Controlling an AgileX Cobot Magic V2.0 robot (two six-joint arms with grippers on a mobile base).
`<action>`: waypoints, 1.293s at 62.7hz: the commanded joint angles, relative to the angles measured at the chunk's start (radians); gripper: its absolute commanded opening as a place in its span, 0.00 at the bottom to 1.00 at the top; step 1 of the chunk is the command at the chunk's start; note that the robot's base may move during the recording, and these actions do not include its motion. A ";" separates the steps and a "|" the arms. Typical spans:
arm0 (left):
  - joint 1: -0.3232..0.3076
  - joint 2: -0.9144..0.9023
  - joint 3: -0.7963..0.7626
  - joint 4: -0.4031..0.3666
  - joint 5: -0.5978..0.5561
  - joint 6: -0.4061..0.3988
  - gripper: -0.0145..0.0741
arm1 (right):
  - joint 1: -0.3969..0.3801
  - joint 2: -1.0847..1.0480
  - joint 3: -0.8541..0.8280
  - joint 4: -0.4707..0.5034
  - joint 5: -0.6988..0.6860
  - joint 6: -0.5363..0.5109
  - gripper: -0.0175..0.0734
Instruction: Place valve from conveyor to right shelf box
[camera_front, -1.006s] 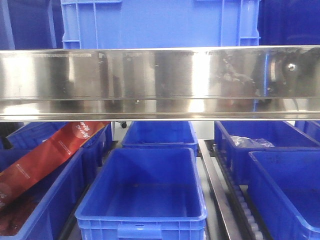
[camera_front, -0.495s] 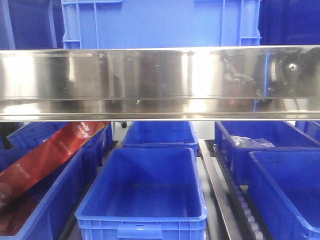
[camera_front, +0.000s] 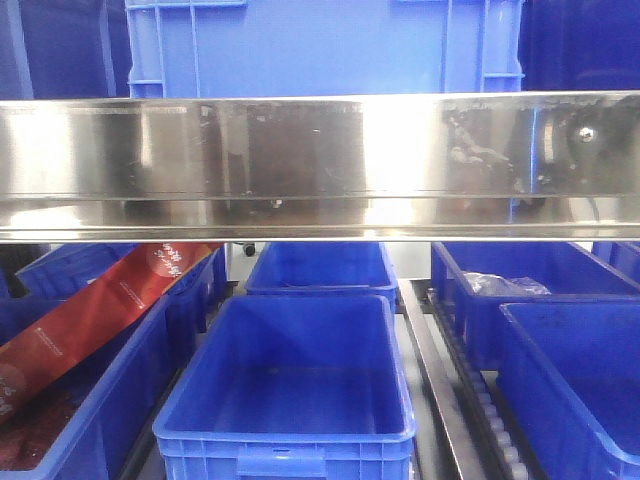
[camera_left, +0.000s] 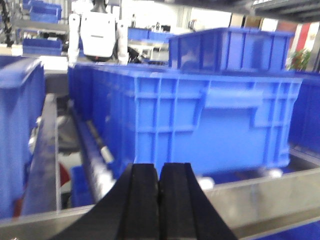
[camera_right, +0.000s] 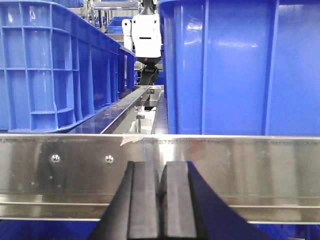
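The valve and the conveyor are out of view in every frame. In the left wrist view my left gripper (camera_left: 159, 172) is shut, its black fingers pressed together with nothing between them, in front of a large blue box (camera_left: 200, 125) on the shelf. My right gripper (camera_right: 161, 170) is shut and empty too, facing a steel shelf rail (camera_right: 240, 160) with a tall blue box (camera_right: 240, 65) behind it on the right. Neither gripper shows in the front view.
A wide steel shelf beam (camera_front: 320, 165) crosses the front view. Below it are an empty blue box (camera_front: 285, 432) in the middle, blue boxes at right (camera_front: 600, 400), and a left box holding a red packet (camera_front: 100, 310). Roller tracks (camera_front: 490, 410) run between boxes.
The front view has shifted by a few pixels only. Nothing among the boxes has moved.
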 joint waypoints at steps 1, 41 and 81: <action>0.066 -0.062 0.065 0.005 0.017 0.025 0.04 | -0.007 -0.004 0.003 0.007 -0.023 0.001 0.01; 0.351 -0.359 0.341 0.033 0.004 0.017 0.04 | -0.007 -0.004 0.003 0.007 -0.023 0.001 0.01; 0.351 -0.359 0.341 0.036 0.004 0.017 0.04 | -0.007 -0.004 0.003 0.007 -0.023 0.001 0.01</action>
